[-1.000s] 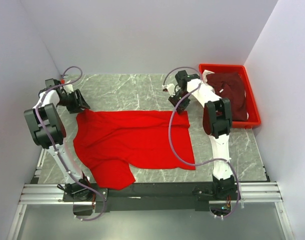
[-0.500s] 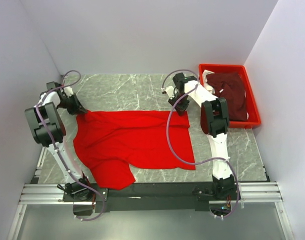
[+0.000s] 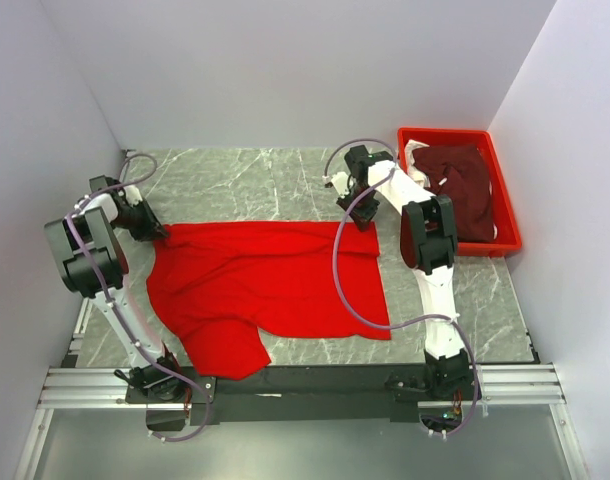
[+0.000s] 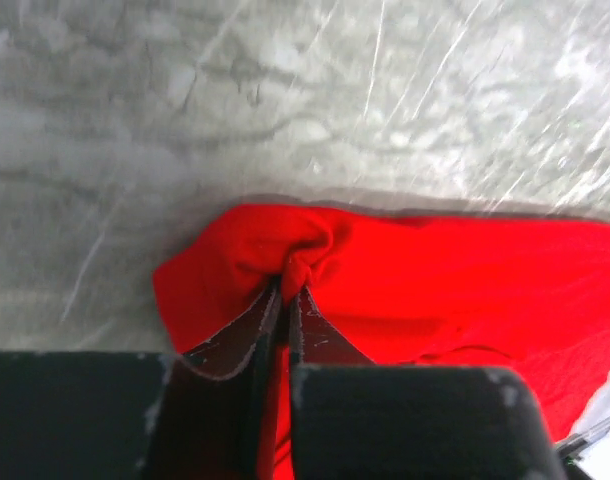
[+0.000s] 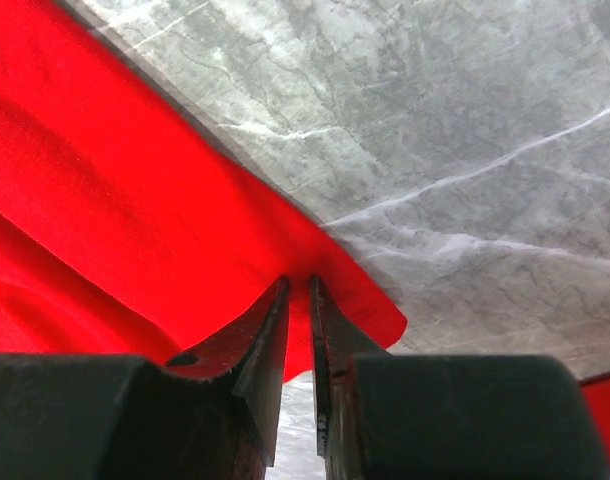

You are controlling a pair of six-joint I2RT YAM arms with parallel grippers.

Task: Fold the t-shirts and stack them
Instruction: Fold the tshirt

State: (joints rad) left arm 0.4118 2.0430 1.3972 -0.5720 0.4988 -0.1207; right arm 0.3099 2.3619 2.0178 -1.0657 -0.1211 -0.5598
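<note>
A bright red t-shirt point(image 3: 265, 285) lies spread on the marble table. My left gripper point(image 3: 157, 232) is shut on its far left corner; in the left wrist view the cloth point(image 4: 405, 280) bunches between the fingertips point(image 4: 270, 300). My right gripper point(image 3: 357, 222) is slightly open over the far right corner; the right wrist view shows the red cloth point(image 5: 135, 220) lying flat under the slightly parted fingers point(image 5: 275, 310). A dark maroon t-shirt point(image 3: 460, 190) lies crumpled in the red tray point(image 3: 509, 230) at the back right, with a bit of white fabric point(image 3: 417, 150) at its far edge.
The marble table point(image 3: 265, 180) is bounded by white walls at the left, back and right. The red tray stands against the right wall. A purple cable point(image 3: 337, 270) hangs over the shirt's right half. The metal rail point(image 3: 305, 385) runs along the near edge.
My left gripper has moved down and slightly nearer, closing on the shirt's far left corner. The right gripper has barely moved.
</note>
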